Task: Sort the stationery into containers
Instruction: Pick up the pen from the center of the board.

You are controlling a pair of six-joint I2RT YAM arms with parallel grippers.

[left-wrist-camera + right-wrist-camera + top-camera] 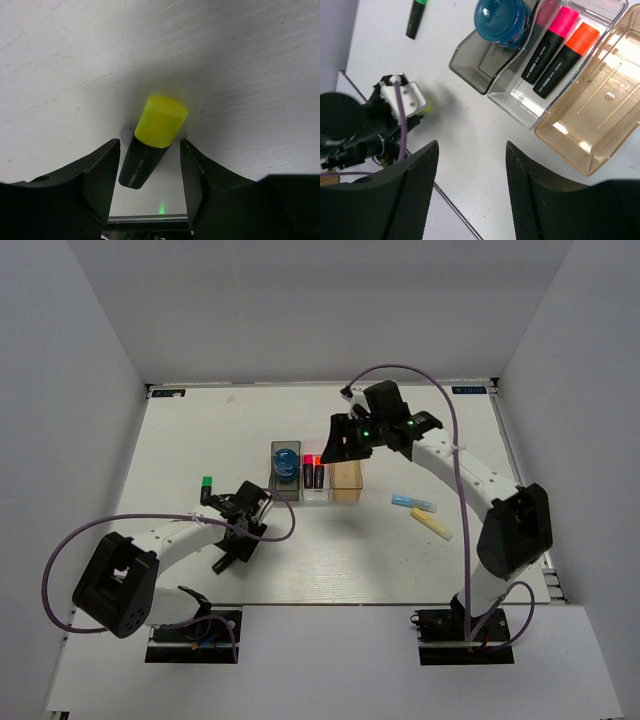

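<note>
Mostly black highlighter (150,145), yellow-capped.

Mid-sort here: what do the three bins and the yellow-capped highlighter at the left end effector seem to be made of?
Smoky grey bin: likely hard plastic, glossy, with dark but translucent walls. Clear bin: the same, see-through with bright glints. Amber bin: the same, tinted, with moulded ribs on its floor. Yellow-capped highlighter: probably plastic, a matte yellow cap and a smooth black barrel with faint print.
</note>
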